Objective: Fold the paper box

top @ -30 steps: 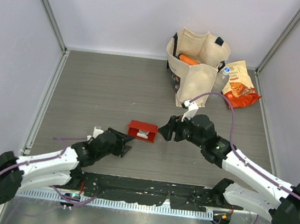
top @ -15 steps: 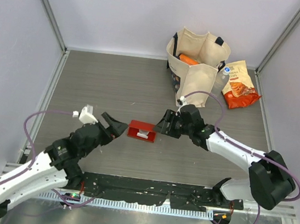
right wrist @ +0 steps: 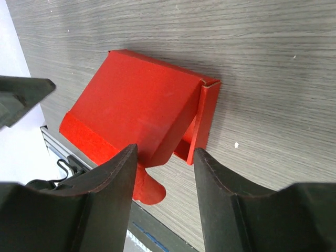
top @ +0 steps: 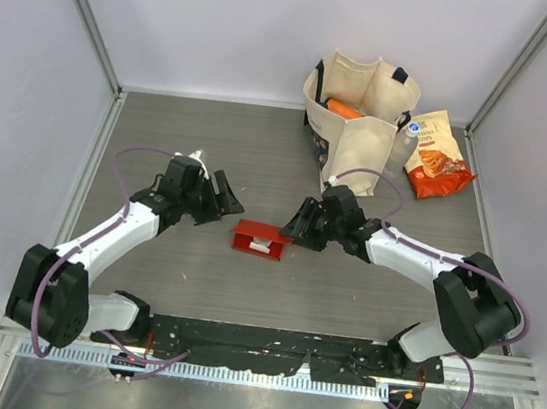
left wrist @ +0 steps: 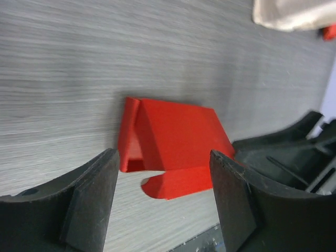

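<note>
The paper box (top: 259, 240) is bright red card, partly folded, lying on the grey wood table between my two arms. It shows in the left wrist view (left wrist: 176, 139) with a rounded tab sticking out at the front, and in the right wrist view (right wrist: 136, 107) with its lid slanted and one end open. My left gripper (top: 225, 201) is open and empty, just left of the box. My right gripper (top: 295, 232) is open and empty, just right of the box, its fingers (right wrist: 100, 210) straddling the open end without touching it.
A beige cloth tote bag (top: 357, 125) stands at the back right with an orange item inside. An orange-red snack bag (top: 437, 156) lies to its right. Grey walls bound the table on three sides. A black rail (top: 264, 350) runs along the near edge.
My left arm has swung up and away from the near edge, so its gripper now sits higher, left of the box. My right gripper has moved slightly closer to the box. The box has not moved.
</note>
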You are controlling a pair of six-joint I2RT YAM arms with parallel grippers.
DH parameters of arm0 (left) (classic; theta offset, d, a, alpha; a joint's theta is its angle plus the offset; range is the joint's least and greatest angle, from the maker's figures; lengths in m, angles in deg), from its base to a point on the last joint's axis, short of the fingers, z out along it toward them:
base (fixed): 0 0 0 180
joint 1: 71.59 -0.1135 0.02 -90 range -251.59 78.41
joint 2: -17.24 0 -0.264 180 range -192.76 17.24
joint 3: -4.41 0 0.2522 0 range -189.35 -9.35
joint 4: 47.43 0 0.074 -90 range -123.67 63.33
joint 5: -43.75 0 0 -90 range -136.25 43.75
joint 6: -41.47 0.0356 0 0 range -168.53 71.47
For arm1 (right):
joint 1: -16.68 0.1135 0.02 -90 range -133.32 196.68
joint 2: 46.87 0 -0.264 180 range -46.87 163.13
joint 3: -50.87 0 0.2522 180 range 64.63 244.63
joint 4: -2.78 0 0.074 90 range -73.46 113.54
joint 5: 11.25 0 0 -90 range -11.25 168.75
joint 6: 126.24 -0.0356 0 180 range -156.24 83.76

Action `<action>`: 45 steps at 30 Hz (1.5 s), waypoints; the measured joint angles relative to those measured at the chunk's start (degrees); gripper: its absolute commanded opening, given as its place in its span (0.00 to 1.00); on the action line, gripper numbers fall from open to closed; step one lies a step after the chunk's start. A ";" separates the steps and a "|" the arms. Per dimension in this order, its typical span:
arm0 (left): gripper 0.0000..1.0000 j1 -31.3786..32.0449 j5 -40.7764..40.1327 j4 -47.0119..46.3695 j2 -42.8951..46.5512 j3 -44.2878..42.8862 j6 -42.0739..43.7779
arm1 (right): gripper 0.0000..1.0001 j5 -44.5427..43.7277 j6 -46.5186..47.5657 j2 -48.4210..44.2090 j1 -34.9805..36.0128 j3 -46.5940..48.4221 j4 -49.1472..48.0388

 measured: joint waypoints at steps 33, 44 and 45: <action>0.38 2.43 12.66 -16.31 -7.13 16.55 1.53 | 0.43 4.85 8.70 6.82 0.39 -6.38 -14.32; 0.72 2.40 10.23 -14.73 -1.90 16.24 1.33 | 0.14 6.38 9.60 8.85 -0.17 -8.66 -22.27; 0.75 2.36 9.66 -14.32 -0.26 16.24 1.25 | 0.13 6.67 9.31 8.85 -0.35 -9.09 -23.10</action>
